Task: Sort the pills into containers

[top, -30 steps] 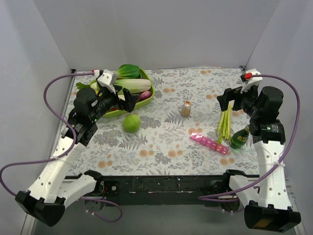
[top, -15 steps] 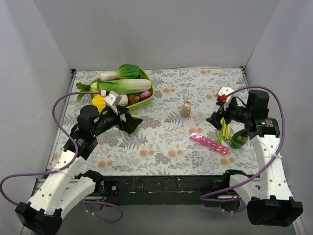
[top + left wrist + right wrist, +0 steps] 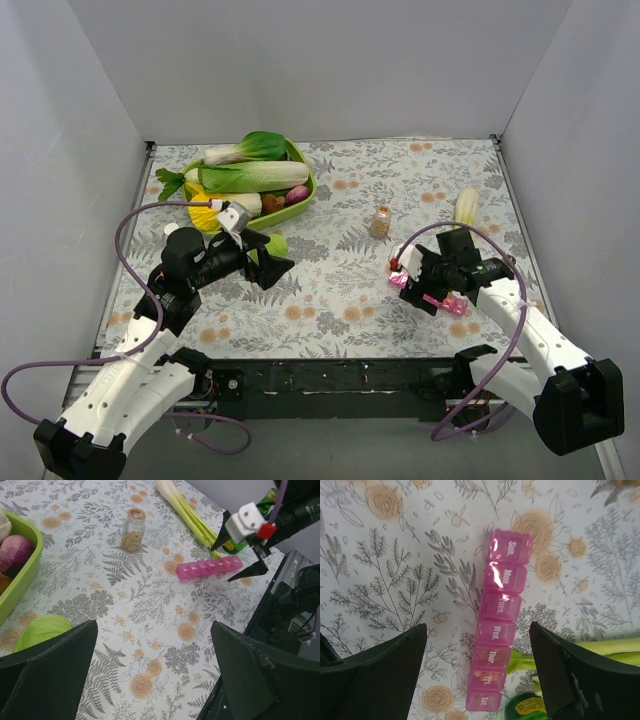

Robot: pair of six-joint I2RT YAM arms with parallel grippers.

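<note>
The right gripper (image 3: 428, 284) is the working pincer. Its jaws stand wide apart and hold nothing. The pill organiser (image 3: 497, 625) lies flat on the table directly beneath this gripper, in the gap between the two fingers, touching neither as far as the wrist view shows.

Key relation: the organiser's long axis runs at right angles to the line on which the jaws close. One finger stands at each long side, so closing would probably pinch the strip across its narrow width, near the middle compartments.

The left gripper (image 3: 153, 625) is also wide open and empty. It sits well apart from the organiser (image 3: 209, 568), so the right arm is clearly nearer.

View differences:
- The right wrist view reads the day labels, Sun. to Sat., with orange contents visible in Thur. and Fri.; the lids appear shut.
- The top view hides only the middle of the strip (image 3: 456, 303) under the gripper.
- The left wrist view shows the right gripper (image 3: 220, 565) from the side, low over the strip; contact with the table cannot be told.
- The small jar (image 3: 132, 530) stands beyond the right gripper, apart.
</note>
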